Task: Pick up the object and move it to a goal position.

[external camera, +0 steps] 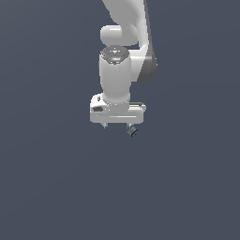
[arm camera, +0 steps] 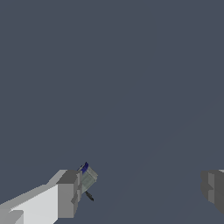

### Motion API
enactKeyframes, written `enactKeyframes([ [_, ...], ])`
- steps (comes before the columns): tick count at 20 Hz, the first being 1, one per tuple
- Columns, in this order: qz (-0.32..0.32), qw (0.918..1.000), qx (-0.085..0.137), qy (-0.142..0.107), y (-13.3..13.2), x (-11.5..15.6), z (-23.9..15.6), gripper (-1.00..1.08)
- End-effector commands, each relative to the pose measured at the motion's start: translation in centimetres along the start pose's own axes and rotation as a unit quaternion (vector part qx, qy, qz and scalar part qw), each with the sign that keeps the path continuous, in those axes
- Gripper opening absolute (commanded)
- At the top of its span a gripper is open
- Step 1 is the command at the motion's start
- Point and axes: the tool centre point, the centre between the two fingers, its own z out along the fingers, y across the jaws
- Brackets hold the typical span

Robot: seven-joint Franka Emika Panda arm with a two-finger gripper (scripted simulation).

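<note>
The object [external camera: 132, 131] is a tiny pale grey-green lump with some dark navy at its edge. In the exterior view it sits right beside the finger on that view's right, just below the white hand. My gripper [external camera: 117, 126] is open, its fingers spread far wider than the object. In the wrist view the object [arm camera: 87, 177] lies beyond one grey fingertip [arm camera: 68, 192], while the other fingertip [arm camera: 213, 188] stands far off. The gripper [arm camera: 140, 188] has only bare space across the gap.
The white arm [external camera: 123, 56] rises above the hand to the top of the exterior view. Behind everything is a plain dark blue-grey ground, with no other objects or edges in sight.
</note>
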Motion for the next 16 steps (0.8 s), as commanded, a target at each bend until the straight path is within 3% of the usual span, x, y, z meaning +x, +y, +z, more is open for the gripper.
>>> enactKeyframes([
  [1,0.000,1.0000,0.000,0.000,0.00,0.00,0.00,1.00],
  [16,-0.018,0.9997,0.002,-0.013,0.23,-0.65,0.86,1.00],
])
